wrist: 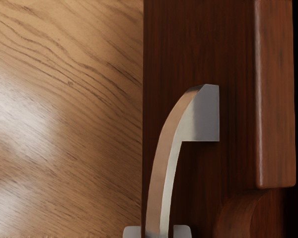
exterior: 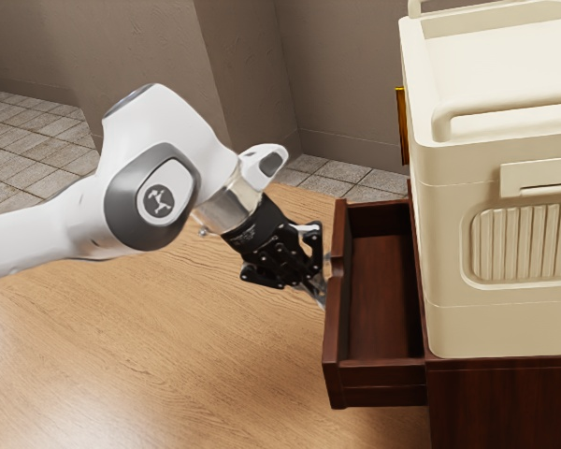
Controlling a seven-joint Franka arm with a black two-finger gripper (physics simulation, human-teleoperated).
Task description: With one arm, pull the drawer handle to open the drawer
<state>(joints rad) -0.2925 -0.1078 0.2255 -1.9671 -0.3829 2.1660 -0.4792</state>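
The gripper [exterior: 317, 291] is at the outer front of the dark brown drawer [exterior: 379, 299], which stands partly out of its cabinet [exterior: 505, 402]. In the wrist view, the curved metal handle [wrist: 170, 141] runs along the drawer front [wrist: 198, 188]. The gripper [wrist: 157, 231] has one grey fingertip on each side of the handle's bar, close around it, and is shut on it. Most of the handle is hidden in the exterior view behind the fingers and the drawer front.
A large cream-coloured box with a handle [exterior: 449, 234] stands on top of the cabinet, close beside the opened drawer. The wooden surface [exterior: 150, 355] extends below the arm and around the drawer. Walls [exterior: 337, 75] stand behind.
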